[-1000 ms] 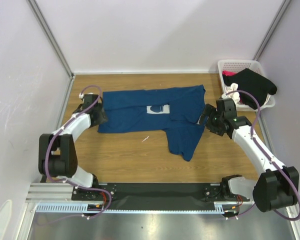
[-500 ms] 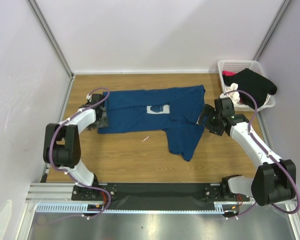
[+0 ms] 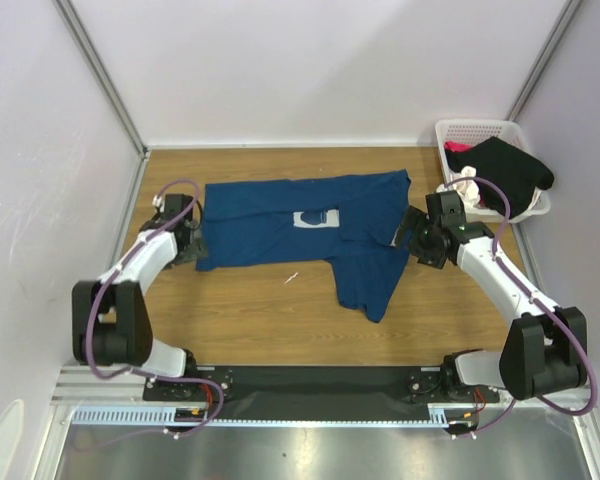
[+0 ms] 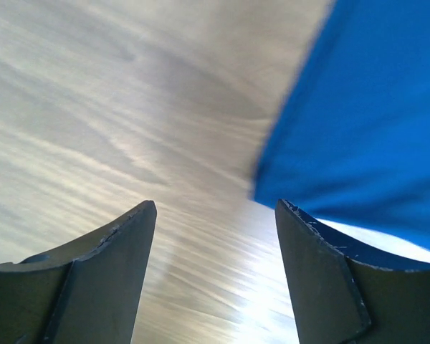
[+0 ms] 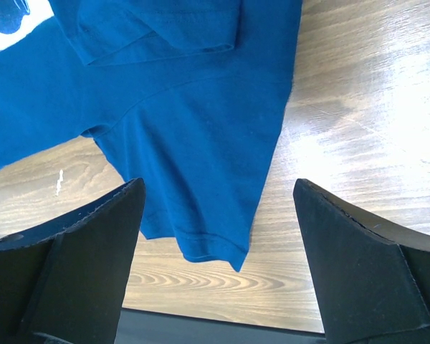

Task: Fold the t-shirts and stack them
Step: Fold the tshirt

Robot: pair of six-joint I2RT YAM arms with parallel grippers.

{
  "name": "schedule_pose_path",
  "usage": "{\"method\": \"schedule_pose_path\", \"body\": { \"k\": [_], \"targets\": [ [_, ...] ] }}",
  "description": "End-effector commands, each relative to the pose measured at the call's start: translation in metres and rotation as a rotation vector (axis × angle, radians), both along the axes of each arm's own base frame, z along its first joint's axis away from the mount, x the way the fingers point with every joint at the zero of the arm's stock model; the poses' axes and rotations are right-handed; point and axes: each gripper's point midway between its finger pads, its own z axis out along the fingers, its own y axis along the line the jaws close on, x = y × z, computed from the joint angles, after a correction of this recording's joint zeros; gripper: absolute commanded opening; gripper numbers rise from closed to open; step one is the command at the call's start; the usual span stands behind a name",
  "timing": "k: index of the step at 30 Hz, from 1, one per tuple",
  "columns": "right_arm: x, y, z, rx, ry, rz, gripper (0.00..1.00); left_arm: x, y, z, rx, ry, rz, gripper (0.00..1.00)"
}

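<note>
Blue t-shirt (image 3: pixel 270 222) partly folded, both jaws parted

Wood-grain surface (image 3: pixel 260 320). Dark blue t-shirt (image 3: pixel 260 225) spread flat at frame centre, one part trailing toward lower right. White lattice basket (image 3: pixel 480 133) in upper-right corner. Tiny white scrap (image 3: pixel 292 277) just below shirt.

1. Wooden tabletop (image 3: pixel 250 310), enclosed by pale walls.
2. Dark blue t-shirt (image 3: pixel 280 225), spread flat across the far half of the tabletop; its white print (image 3: pixel 316 217) lies partly under a fold, and one portion (image 3: pixel 365 280) extends toward the near edge.
3. Left hand (image 3: pixel 197 248), low at the t-shirt's left near corner.
4. Right hand (image 3: pixel 409 232), at the t-shirt's right edge.
5. White lattice basket (image 3: pixel 480 130), far right corner, holding a black t-shirt (image 3: pixel 510 170) draped over its rim, pink cloth (image 3: pixel 456 148) and cream-white cloth (image 3: pixel 467 185).
6. Small white fleck (image 3: pixel 291 277), on bare wood just near of the t-shirt.
</note>
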Motion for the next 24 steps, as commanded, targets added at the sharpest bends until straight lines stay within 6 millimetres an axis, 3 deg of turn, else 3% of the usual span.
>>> {"method": "schedule_pose_path", "body": {
  "k": [1, 4, 11, 17, 24],
  "targets": [
    [0.013, 0.001, 0.014, -0.002, -0.040, 0.009, 0.91, 0.030, -0.023, 0.042, -0.140, -0.212, 0.011, 0.74],
    [0.015, 0.004, 0.013, 0.008, -0.035, 0.010, 0.91, 0.040, -0.039, 0.048, -0.244, -0.277, 0.051, 0.72],
    [0.011, 0.000, 0.009, -0.003, -0.017, -0.012, 0.91, 0.027, -0.060, 0.014, -0.425, -0.300, 0.240, 0.69],
    [0.008, 0.001, 0.006, 0.005, -0.004, -0.017, 0.90, 0.019, -0.058, -0.007, -0.444, -0.305, 0.342, 0.65],
    [-0.001, 0.001, 0.002, 0.014, 0.023, -0.021, 0.85, 0.021, -0.049, -0.016, -0.416, -0.340, 0.402, 0.62]
  ]
}}
